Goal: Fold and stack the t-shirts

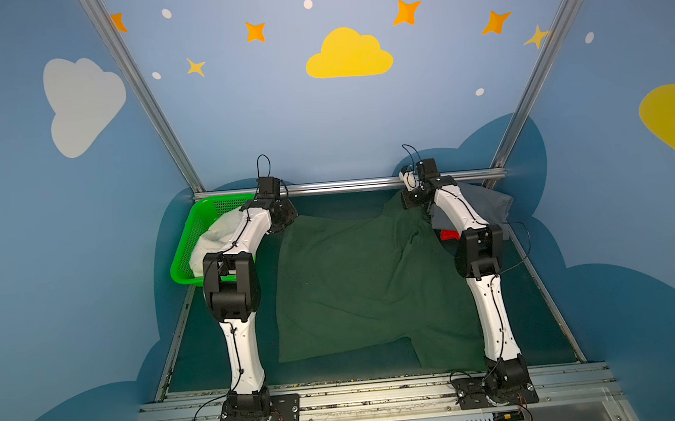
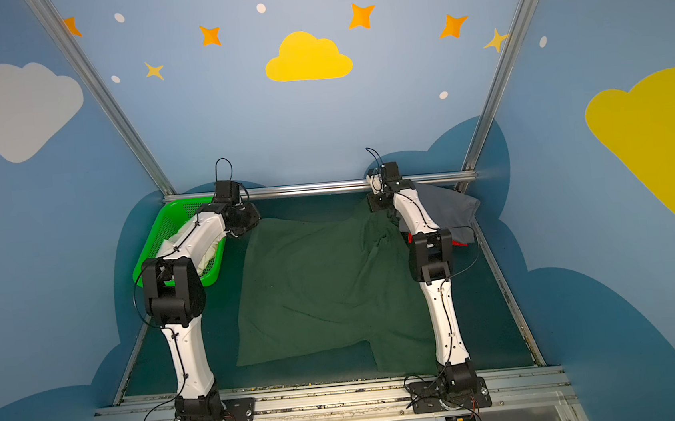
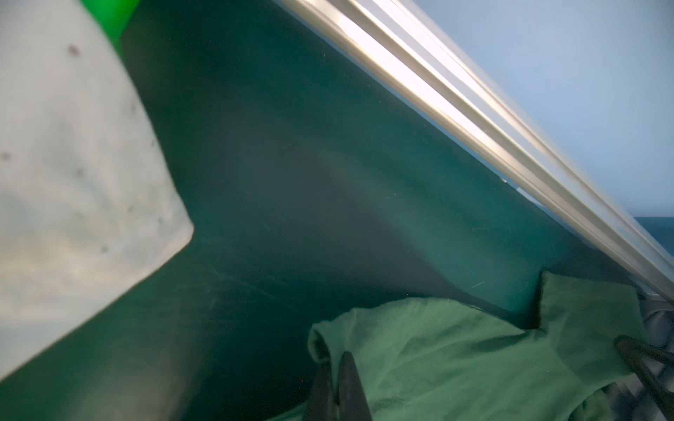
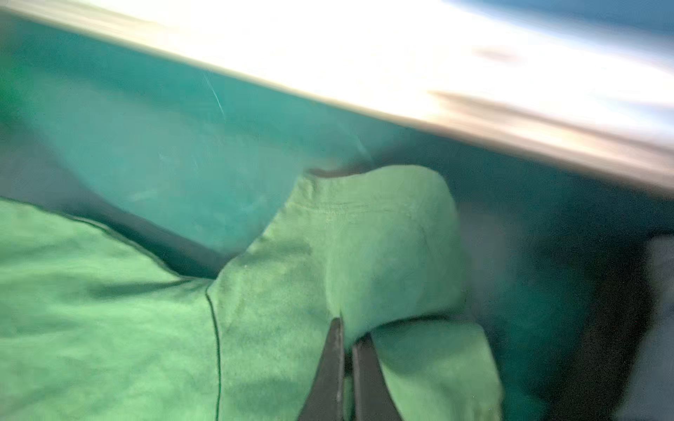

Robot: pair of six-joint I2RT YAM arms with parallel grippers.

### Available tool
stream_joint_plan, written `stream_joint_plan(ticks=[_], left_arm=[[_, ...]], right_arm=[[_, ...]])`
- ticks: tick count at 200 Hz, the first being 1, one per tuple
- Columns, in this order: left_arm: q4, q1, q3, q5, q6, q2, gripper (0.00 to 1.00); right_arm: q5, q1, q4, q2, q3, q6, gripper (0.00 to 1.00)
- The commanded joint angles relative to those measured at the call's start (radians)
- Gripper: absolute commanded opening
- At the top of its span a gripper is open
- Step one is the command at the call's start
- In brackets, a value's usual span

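This is looking like a robot lab booth: aluminium rails (image 1: pixel 350 185) framing cloud-painted walls (image 1: pixel 278 121), two arms (image 1: pixel 244 353) bolted down.

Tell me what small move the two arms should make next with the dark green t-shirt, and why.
Probably raise both slightly and draw them apart. The left end effector and the right end effector are each shut on the far edge of the dark green t-shirt, whose right part lies creased.

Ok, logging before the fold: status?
Left gripper, right gripper shut on dark green t-shirt, far edge. Shirt mostly flat. Nearby: grey t-shirt, right side.
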Motion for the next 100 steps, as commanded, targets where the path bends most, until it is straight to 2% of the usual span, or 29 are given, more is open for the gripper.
stream_joint_plan(ticks=[1, 21, 37, 70, 100], left_arm=[[-0.030, 0.014, 0.058, 0.038, 0.016, 0.011, 0.03], [-0.031, 0.013, 0.060, 0.090, 0.016, 0.003, 0.03], [-0.003, 0.009, 0.014, 0.118, 0.011, -0.027, 0.03], [0.072, 0.010, -0.176, 0.098, -0.004, -0.128, 0.03], [0.177, 0.014, -0.373, 0.052, -0.019, -0.256, 0.03]], right_arm=[[0.000, 0.008, 0.046, -0.057, 0.027, -0.023, 0.00], [0.042, 0.019, 0.043, -0.083, 0.007, -0.048, 0.00], [0.053, 0.025, 0.069, -0.137, -0.077, -0.057, 0.00], [0.127, 0.033, 0.180, -0.292, -0.337, -0.050, 0.00], [0.149, 0.038, 0.241, -0.376, -0.491, -0.023, 0.00]])
